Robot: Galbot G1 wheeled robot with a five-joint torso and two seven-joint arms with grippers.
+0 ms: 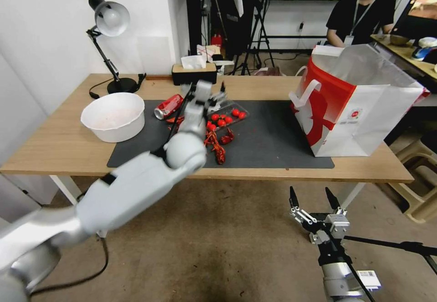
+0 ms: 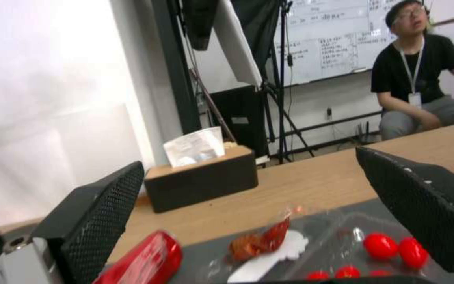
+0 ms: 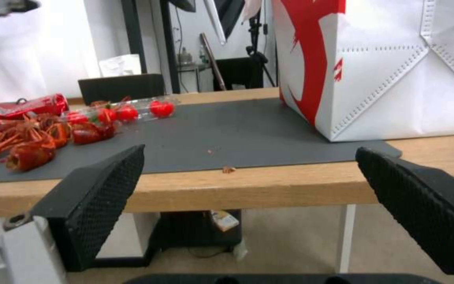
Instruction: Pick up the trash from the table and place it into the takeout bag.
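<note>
Two claws in play. The red soda can (image 1: 168, 107) lies on its side at the mat's left, just short of the left gripper (image 1: 210, 93), jaws spread wide and empty over a clear tray, probably tomatoes. Square up before closing. Takeout bag (image 1: 350, 106) waits at the right; right gripper (image 1: 314, 198) hangs in front of the table (image 1: 273, 86), also released.

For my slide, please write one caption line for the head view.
Left gripper open above the clear tray of red fruits beside the soda can; right gripper open in front of the table.
</note>
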